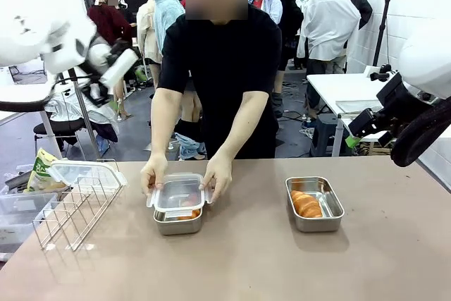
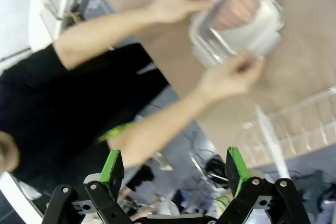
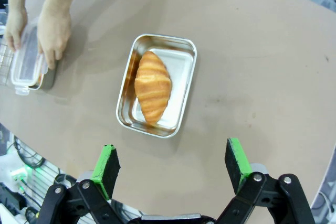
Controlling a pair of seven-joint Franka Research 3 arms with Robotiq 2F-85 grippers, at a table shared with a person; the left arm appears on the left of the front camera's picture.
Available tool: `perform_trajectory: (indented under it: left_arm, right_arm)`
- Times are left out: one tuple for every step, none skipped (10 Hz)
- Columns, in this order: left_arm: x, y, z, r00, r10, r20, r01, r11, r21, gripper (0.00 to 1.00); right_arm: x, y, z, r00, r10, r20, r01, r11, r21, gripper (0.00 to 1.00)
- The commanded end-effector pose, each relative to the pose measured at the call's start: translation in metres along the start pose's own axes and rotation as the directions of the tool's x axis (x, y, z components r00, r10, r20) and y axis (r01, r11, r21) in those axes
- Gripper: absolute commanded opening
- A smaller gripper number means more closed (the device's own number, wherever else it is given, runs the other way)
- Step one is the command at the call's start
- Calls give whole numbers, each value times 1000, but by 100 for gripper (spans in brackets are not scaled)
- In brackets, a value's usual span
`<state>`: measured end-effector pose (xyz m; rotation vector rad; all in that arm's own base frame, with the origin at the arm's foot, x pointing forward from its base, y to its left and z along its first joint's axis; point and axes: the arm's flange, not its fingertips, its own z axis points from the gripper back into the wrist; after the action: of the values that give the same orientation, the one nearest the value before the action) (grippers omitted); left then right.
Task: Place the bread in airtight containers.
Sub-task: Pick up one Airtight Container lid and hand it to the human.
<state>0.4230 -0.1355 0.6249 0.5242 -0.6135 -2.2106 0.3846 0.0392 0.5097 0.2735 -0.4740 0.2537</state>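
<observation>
Front view: we count two tins. Left tin [image 1: 176, 228] has one roll [image 1: 187, 214] under one lid [image 1: 179, 193], with two hands [image 1: 153, 173] on it. Right tin [image 1: 315, 225] has one roll [image 1: 306, 204], uncovered. Our left gripper [image 2: 174, 163] and right gripper [image 3: 171, 157] stand spread, empty.

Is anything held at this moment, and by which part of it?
The person's hands hold the clear lid by its two side edges, on a steel tin. The left gripper and the right gripper are open and hold nothing.
</observation>
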Motion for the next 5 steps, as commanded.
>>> perform_trajectory:
  left_arm:
    - [-30,-34,1,996,68,-49,-72,994,-85,100]
    - [-53,-58,-13,990,143,-11,-143,985,-100,100]
    - [-69,-79,-31,983,184,1,-181,972,-152,100]
    - [-84,-101,-53,974,226,8,-220,954,-203,100]
    - [-101,-119,-72,963,270,17,-257,934,-248,100]
  right_arm:
    - [1,0,-1,1000,0,-2,0,1000,0,100]
    - [1,0,-1,1000,0,-2,0,1000,0,100]
    - [1,0,-1,1000,0,-2,0,1000,0,100]
    - [1,0,-1,1000,0,-2,0,1000,0,100]
    - [1,0,-1,1000,0,-2,0,1000,0,100]
